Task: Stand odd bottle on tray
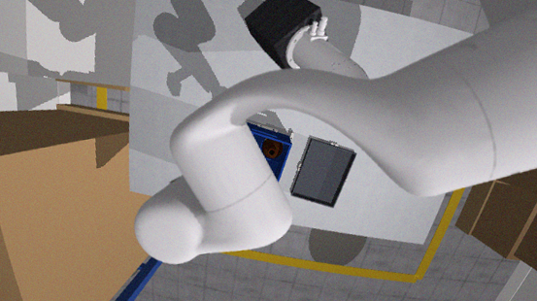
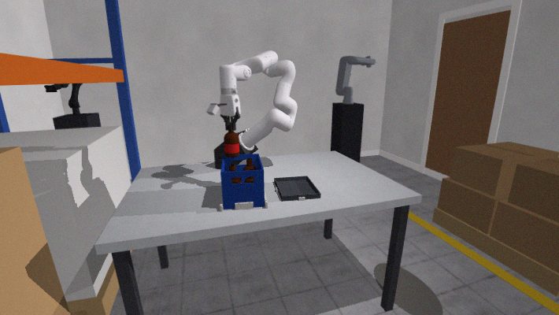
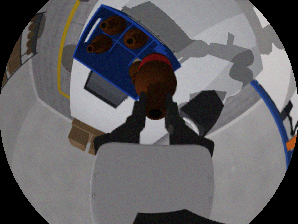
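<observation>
My gripper [image 2: 231, 125] is shut on the neck of a brown bottle with a red label [image 2: 231, 146] and holds it upright, partly lifted above the back left of the blue crate [image 2: 242, 182]. In the wrist view the fingers grip the bottle [image 3: 152, 83] with the crate [image 3: 117, 48] below and behind it. Other brown bottles [image 2: 248, 164] stand in the crate; their tops show in the wrist view [image 3: 113, 27]. The dark tray [image 2: 296, 187] lies on the table right of the crate, empty. In the overhead view the arm hides most of the crate [image 1: 274, 148]; the tray [image 1: 322, 170] is visible.
A white table carries the crate and tray. A black pedestal [image 2: 346, 129] with a second grey arm stands behind the table. Cardboard boxes [image 2: 508, 193] sit at the right, a blue and orange shelf rack [image 2: 118, 79] at the left.
</observation>
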